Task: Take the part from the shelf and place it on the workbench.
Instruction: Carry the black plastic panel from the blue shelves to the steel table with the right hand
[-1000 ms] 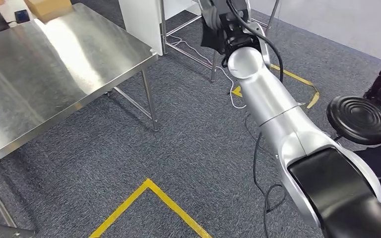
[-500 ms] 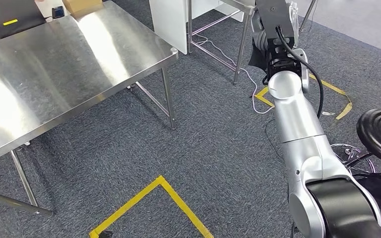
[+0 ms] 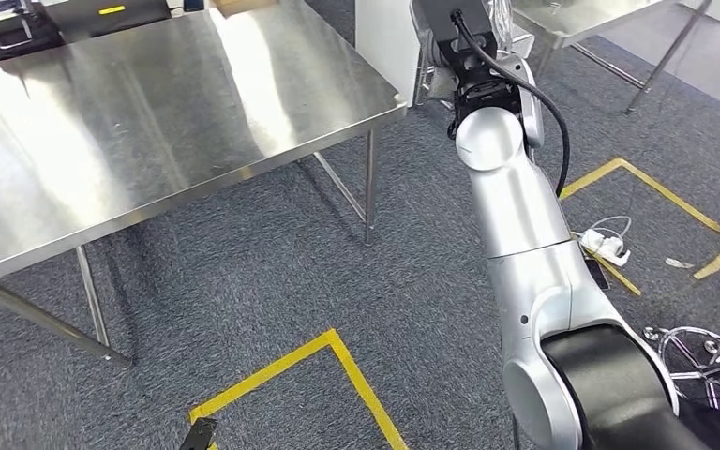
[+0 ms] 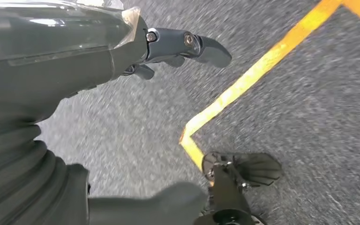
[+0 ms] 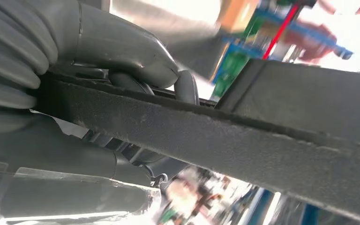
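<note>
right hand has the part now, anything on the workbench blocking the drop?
Nothing visible does. The right hand grips the dark part, and the near stretch of the workbench is bare steel; a black case sits at its far corner.

Grey carpet floor [image 3: 272,272] crossed by yellow tape lines [image 3: 356,384].

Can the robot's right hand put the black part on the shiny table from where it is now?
Probably not yet. The right hand grips the black part, but it is raised ahead, past the corner of the steel workbench, not over its top. Nothing stands between them, so swinging the arm across looks possible.
</note>
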